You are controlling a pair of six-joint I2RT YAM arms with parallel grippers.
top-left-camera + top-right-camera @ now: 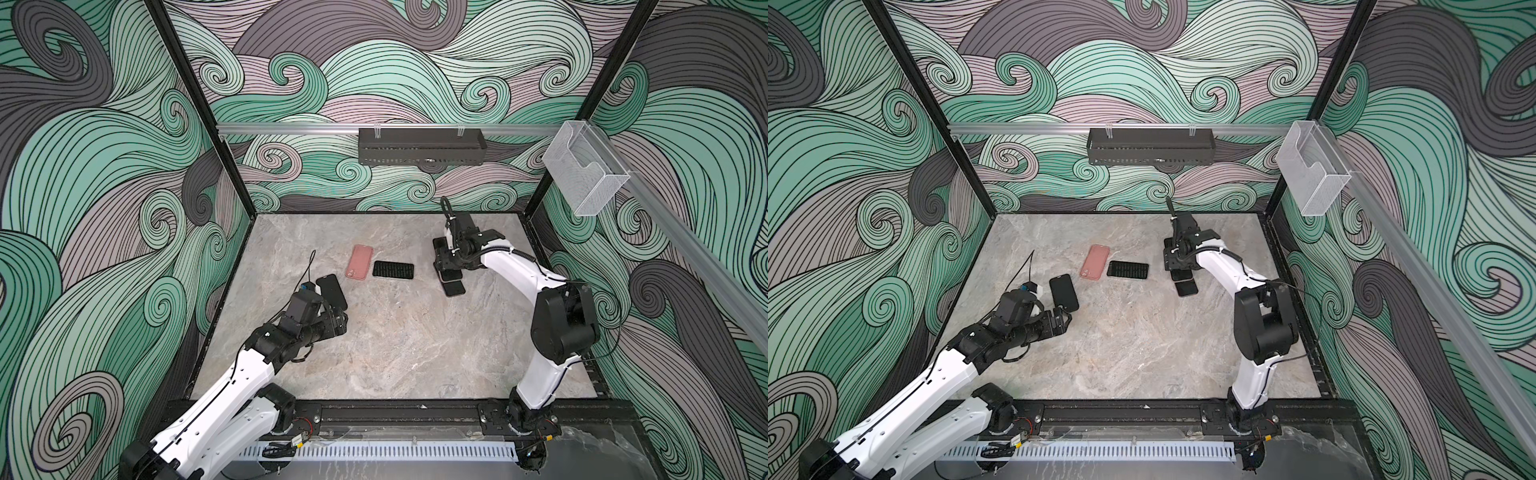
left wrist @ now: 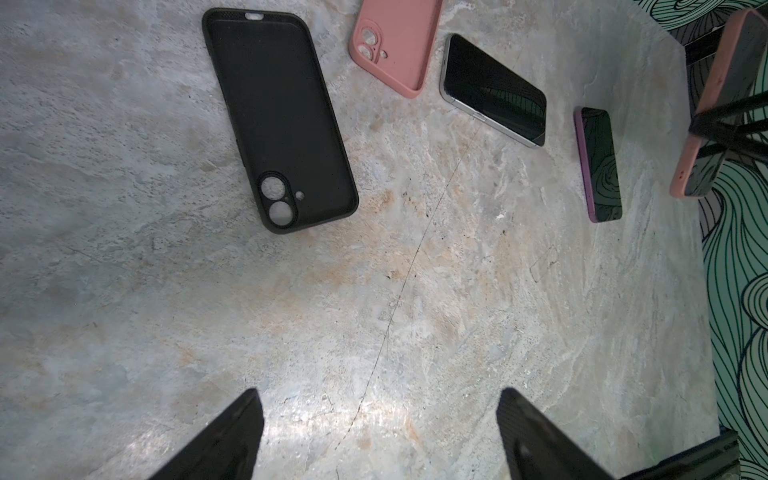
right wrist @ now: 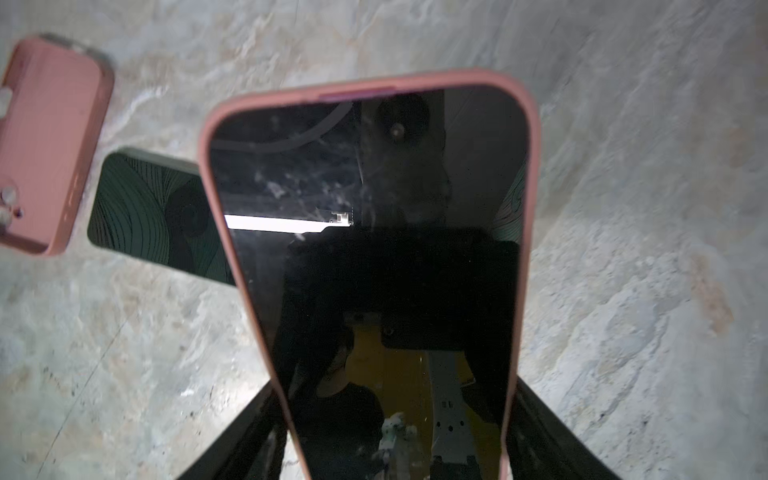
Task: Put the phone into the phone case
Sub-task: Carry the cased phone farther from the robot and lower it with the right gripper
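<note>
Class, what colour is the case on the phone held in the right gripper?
Pink. The case shows best in the right wrist view.

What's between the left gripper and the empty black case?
Nothing visible. The left gripper is open, and in its wrist view only bare table lies between it and the black case. The empty pink case lies farther off, not in the path.

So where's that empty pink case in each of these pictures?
In a top view: the empty pink case lies mid-table, just left of the bare phone.
In a top view: the case likewise left of the phone.
Left wrist: between the black case and the bare phone.
Right wrist: beside the bare phone, beyond the held pink-cased phone.
Shared landmark: the bare phone next to it.
</note>
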